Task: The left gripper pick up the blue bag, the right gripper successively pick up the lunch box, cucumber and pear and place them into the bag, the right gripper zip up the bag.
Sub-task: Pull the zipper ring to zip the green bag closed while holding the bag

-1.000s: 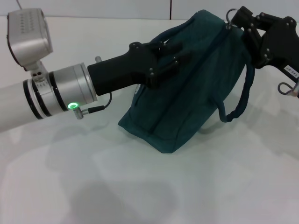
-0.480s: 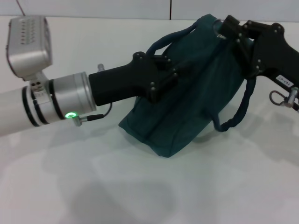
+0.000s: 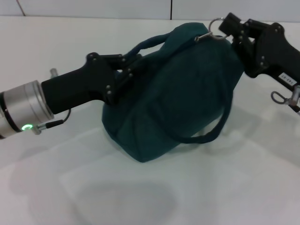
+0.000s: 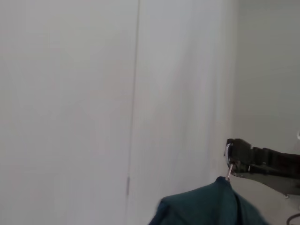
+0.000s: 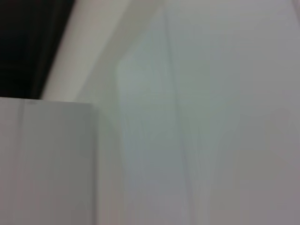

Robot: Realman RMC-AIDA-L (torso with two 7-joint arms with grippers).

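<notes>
The blue bag stands bulging on the white table, its top closed over. My left gripper is at the bag's left end, shut on the end of its upper handle. My right gripper is at the bag's top right, shut on the metal zipper pull. The left wrist view shows the bag's top and the right gripper with the pull hanging from it. The lunch box, cucumber and pear are out of view. The right wrist view shows only blurred pale surfaces.
The bag's second handle hangs loose down its front right side. The white table spreads around the bag. A wall runs along the table's far edge.
My left arm has drawn back to the left, taking the bag's left end with it. The bag has shifted left and rounded out. My right gripper has stayed at the bag's top right.
</notes>
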